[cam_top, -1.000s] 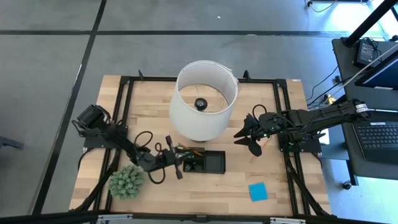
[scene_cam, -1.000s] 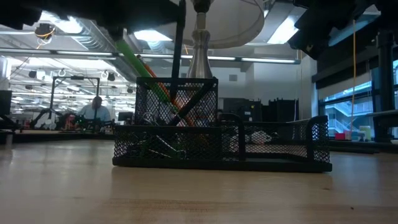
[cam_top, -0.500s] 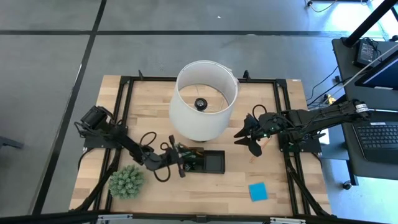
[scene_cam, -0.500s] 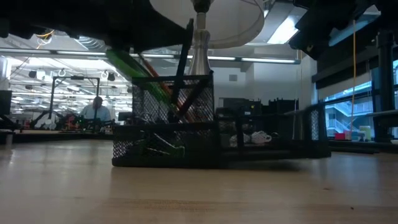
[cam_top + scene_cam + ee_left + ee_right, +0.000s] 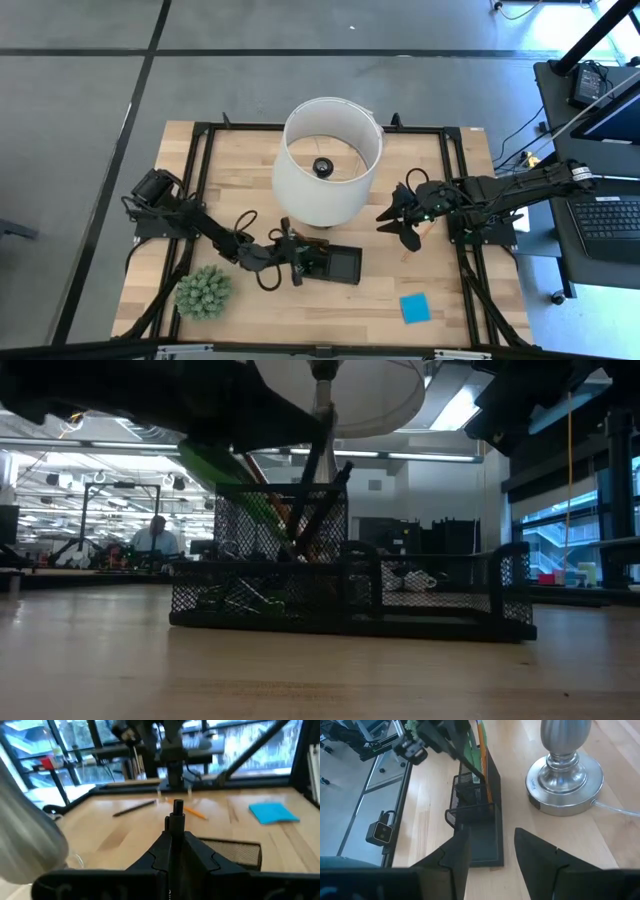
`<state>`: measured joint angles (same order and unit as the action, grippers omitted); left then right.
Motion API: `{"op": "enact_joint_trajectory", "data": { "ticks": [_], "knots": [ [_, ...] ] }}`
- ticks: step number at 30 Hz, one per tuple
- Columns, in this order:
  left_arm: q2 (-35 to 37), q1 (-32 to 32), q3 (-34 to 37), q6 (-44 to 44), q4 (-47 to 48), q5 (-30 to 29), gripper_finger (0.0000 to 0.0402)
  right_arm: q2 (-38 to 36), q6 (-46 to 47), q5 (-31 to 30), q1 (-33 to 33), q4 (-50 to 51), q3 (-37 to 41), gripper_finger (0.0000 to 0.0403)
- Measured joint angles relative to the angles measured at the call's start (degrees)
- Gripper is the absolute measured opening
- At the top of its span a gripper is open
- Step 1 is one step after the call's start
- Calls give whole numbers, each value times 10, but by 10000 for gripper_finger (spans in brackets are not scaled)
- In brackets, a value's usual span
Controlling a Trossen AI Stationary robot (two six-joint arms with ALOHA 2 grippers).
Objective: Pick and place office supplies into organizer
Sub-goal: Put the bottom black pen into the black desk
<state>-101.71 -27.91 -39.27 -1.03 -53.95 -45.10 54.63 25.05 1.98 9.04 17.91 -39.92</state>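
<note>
The black mesh organizer [image 5: 332,263] stands near the table's front; its taller left cup [image 5: 285,525] holds green-handled scissors [image 5: 232,478] and pens. My left gripper [image 5: 297,262] is over that cup, shut on a thin dark pen [image 5: 178,809]. My right gripper [image 5: 397,218] hangs open and empty right of the lamp, its fingers [image 5: 455,855] apart. A blue sticky-note pad [image 5: 414,308], an orange pencil [image 5: 195,813] and another dark pen [image 5: 134,808] lie on the table. My left gripper pinches the dark pen's shaft between its two fingers [image 5: 165,845], coming from the table's left, about level. The pen's upper end [image 5: 178,805] sticks up past the fingers. In the low view the pen [image 5: 322,470] slants down into the mesh cup.
A big white lampshade [image 5: 330,160] on a silver lamp base [image 5: 565,770] stands just behind the organizer. A spiky green plant ball [image 5: 203,292] sits at the front left. A person [image 5: 155,538] sits far off in the room beyond the table.
My left gripper has gone toward the table's right edge with the pen, over the organizer's cup. The pen has tipped from upright to slanting and gone lower into the cup. The organizer's right end rose briefly and has settled flat again.
</note>
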Motion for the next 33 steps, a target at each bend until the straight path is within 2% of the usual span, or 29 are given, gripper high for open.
{"op": "enact_joint_trajectory", "data": {
  "ticks": [6,11,33],
  "knots": [
    [0,19,-53,59,162,40,26,0,0,0,0,0,0,154],
    [0,28,-83,60,215,59,39,0,-2,0,0,0,0,154],
    [0,30,-98,77,242,57,46,0,-15,0,0,9,0,154]
  ]
}}
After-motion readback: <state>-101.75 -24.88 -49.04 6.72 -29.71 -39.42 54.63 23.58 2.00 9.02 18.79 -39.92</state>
